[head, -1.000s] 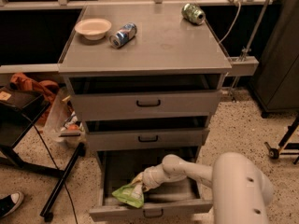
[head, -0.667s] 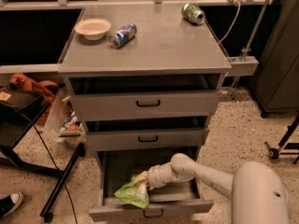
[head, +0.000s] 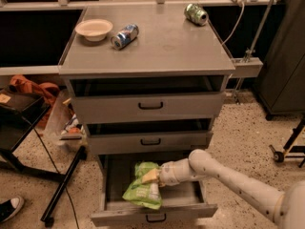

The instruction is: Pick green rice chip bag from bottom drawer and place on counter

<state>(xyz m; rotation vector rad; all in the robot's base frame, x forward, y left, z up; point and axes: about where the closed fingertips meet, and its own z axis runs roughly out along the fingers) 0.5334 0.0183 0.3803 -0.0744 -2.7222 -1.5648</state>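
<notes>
The green rice chip bag [head: 142,191] is crinkly light green and hangs in the open bottom drawer [head: 153,214], lifted a little over its floor. My gripper [head: 150,176] reaches in from the right on a white arm and is shut on the bag's upper edge. The counter [head: 171,46] is the flat grey top of the cabinet, well above the bag.
On the counter lie a white bowl [head: 94,29], a blue drinks can [head: 125,36] on its side and a green drinks can [head: 196,14] at the back right. The two upper drawers [head: 150,105] are slightly open. A black stand [head: 19,128] stands at the left.
The bag has risen off the drawer floor and moved slightly right with my gripper. The arm has drawn back slightly toward the right.
</notes>
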